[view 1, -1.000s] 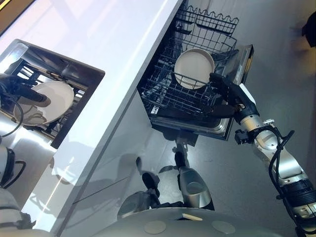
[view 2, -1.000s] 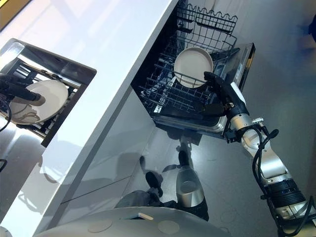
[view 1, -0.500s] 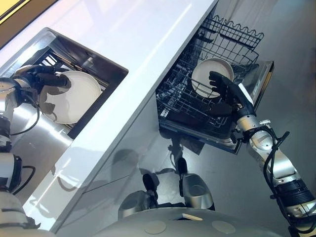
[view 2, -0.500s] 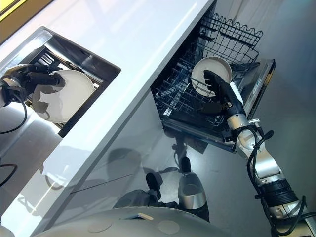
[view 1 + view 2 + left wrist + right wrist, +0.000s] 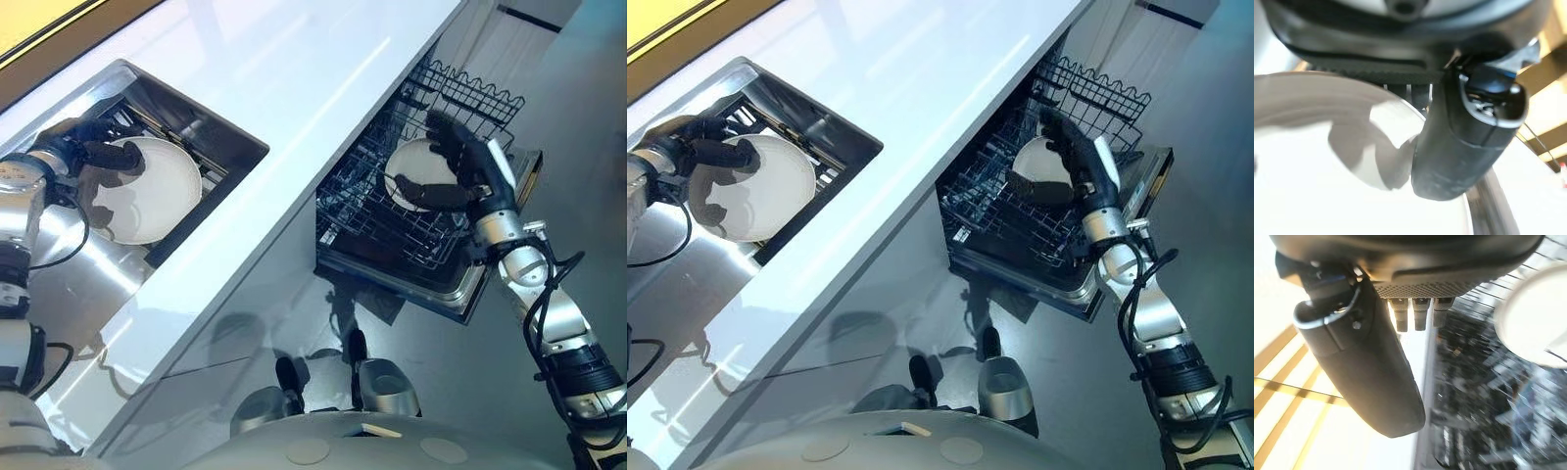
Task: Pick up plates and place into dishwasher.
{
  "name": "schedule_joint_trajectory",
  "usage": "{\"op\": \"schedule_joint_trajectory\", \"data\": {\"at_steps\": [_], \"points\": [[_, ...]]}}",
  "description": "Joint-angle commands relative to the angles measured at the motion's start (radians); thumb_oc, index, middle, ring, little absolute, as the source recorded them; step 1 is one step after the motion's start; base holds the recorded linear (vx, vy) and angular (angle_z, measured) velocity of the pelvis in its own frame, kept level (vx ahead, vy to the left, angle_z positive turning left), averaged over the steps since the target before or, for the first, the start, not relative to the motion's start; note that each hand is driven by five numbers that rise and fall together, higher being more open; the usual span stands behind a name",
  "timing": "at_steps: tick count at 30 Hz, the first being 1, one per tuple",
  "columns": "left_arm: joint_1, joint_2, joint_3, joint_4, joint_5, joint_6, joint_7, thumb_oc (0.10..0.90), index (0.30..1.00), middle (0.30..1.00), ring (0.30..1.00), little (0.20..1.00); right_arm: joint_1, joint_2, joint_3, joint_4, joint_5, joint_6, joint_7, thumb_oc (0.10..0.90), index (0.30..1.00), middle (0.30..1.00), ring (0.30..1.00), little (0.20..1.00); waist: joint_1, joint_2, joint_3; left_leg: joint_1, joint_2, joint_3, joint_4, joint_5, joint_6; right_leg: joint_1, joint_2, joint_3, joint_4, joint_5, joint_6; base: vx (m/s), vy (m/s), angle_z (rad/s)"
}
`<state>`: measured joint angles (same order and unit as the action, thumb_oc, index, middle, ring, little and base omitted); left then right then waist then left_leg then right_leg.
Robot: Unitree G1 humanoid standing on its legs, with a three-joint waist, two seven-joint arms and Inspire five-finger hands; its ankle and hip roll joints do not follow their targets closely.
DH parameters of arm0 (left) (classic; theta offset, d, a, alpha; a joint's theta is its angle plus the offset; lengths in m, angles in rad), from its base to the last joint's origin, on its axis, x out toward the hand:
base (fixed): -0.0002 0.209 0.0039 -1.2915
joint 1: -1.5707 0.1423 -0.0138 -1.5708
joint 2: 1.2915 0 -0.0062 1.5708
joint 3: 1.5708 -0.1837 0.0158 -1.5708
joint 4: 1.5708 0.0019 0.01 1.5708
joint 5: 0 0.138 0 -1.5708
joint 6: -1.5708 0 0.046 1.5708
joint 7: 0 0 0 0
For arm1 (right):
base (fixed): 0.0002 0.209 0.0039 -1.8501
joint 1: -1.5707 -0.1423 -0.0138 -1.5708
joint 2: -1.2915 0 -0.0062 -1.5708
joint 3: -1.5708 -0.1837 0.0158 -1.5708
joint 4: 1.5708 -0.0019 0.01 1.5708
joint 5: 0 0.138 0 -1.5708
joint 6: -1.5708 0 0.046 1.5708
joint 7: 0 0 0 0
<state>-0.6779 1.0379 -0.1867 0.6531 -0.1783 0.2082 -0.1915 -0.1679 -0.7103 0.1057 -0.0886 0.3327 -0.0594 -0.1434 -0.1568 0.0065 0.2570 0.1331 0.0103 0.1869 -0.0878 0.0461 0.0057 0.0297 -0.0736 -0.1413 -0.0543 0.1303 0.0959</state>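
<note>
One white plate point(image 5: 147, 191) in sink point(image 5: 217, 139), second plate point(image 5: 409, 164) lying flat in dishwasher rack point(image 5: 372, 217)

Left arm reaches far left, left hand point(image 5: 83, 145) pinching a plate point(image 5: 155, 194) under its thumb, while right arm stretches far right, right hand point(image 5: 470, 166) with fingers straight.

No words, numbers, labels or signs can be read anywhere: the white countertop point(image 5: 294, 83), the plate in the sink point(image 5: 152, 196), the plate in the dishwasher rack point(image 5: 405, 171) and the dishwasher rack point(image 5: 372, 217) itself carry no legible marks.
</note>
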Motion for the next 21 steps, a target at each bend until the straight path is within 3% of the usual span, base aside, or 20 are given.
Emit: {"op": "schedule_joint_trajectory", "data": {"at_steps": [1, 5, 7, 8, 10, 15, 17, 21], "points": [[-0.015, 0.170, 0.120, -0.163, 0.138, -0.195, 0.233, 0.100, 0.300, 0.300, 0.300, 0.200, -0.134, -0.084, -0.149, -0.110, -0.043, -0.175, -0.064, 0.800, 0.900, 0.900, 0.900, 0.900, 0.027, 0.048, -0.134, -0.051, -0.041, -0.018, 0.012, -0.047, -0.011, -0.009, 0.085, -0.016, 0.152, -0.193, 0.024, -0.09, -0.042, 0.13], [0.097, 0.167, 0.247, -0.340, 0.176, -0.250, 0.393, 0.100, 0.300, 0.300, 0.300, 0.200, -0.141, -0.084, -0.197, -0.116, -0.040, -0.212, -0.048, 0.800, 0.900, 0.900, 0.900, 0.900, 0.045, 0.039, -0.143, -0.051, -0.031, -0.027, 0.010, -0.041, -0.021, 0.001, 0.089, -0.017, 0.151, -0.202, 0.013, -0.06, -0.034, 0.12], [0.158, 0.136, 0.314, -0.408, 0.204, -0.304, 0.483, 0.100, 0.300, 0.300, 0.300, 0.200, -0.159, -0.078, -0.200, -0.126, 0.008, -0.219, -0.014, 0.800, 0.900, 0.900, 0.900, 0.900, 0.053, 0.034, -0.149, -0.050, -0.027, -0.031, 0.010, -0.037, -0.026, 0.008, 0.090, -0.019, 0.146, -0.203, 0.008, -0.05, -0.048, 0.16], [0.196, 0.092, 0.356, -0.460, 0.224, -0.377, 0.589, 0.100, 0.300, 0.300, 0.300, 0.200, -0.181, -0.056, -0.193, -0.143, 0.081, -0.216, 0.036, 0.800, 0.900, 0.900, 0.900, 0.900, 0.061, 0.027, -0.156, -0.049, -0.025, -0.034, 0.010, -0.036, -0.029, 0.013, 0.091, -0.020, 0.142, -0.204, 0.003, -0.05, -0.056, 0.17], [0.215, 0.048, 0.381, -0.506, 0.249, -0.439, 0.676, 0.100, 0.300, 0.300, 0.300, 0.200, -0.211, -0.036, -0.162, -0.162, 0.146, -0.207, 0.076, 0.800, 0.900, 0.900, 0.900, 0.900, 0.066, 0.022, -0.162, -0.049, -0.022, -0.036, 0.010, -0.035, -0.032, 0.018, 0.090, -0.023, 0.140, -0.207, -0.002, -0.05, -0.053, 0.25], [0.201, -0.044, 0.365, -0.568, 0.346, -0.547, 0.823, 0.100, 0.300, 0.300, 0.300, 0.200, -0.290, 0.027, -0.074, -0.203, 0.301, -0.149, 0.151, 0.800, 0.900, 0.900, 0.900, 0.900, 0.075, 0.011, -0.174, -0.048, -0.018, -0.047, 0.010, -0.030, -0.038, 0.026, 0.091, -0.028, 0.137, -0.211, -0.012, -0.03, -0.052, 0.24], [0.166, -0.083, 0.323, -0.606, 0.430, -0.581, 0.887, 0.100, 0.300, 0.300, 0.300, 0.200, -0.342, 0.078, -0.018, -0.214, 0.440, -0.092, 0.189, 0.800, 0.900, 0.900, 0.900, 0.900, 0.082, 0.004, -0.187, -0.046, -0.014, -0.051, 0.009, -0.026, -0.043, 0.030, 0.090, -0.032, 0.131, -0.208, -0.015, -0.02, -0.079, 0.16], [0.101, -0.106, 0.250, -0.634, 0.491, -0.606, 0.941, 0.100, 0.300, 0.300, 0.300, 0.200, -0.386, 0.150, 0.041, -0.218, 0.575, -0.048, 0.213, 0.800, 0.900, 0.900, 0.900, 0.900, 0.082, 0.000, -0.199, -0.044, -0.011, -0.057, 0.007, -0.022, -0.048, 0.035, 0.088, -0.037, 0.118, -0.200, -0.015, -0.01, -0.052, 0.15]]}}
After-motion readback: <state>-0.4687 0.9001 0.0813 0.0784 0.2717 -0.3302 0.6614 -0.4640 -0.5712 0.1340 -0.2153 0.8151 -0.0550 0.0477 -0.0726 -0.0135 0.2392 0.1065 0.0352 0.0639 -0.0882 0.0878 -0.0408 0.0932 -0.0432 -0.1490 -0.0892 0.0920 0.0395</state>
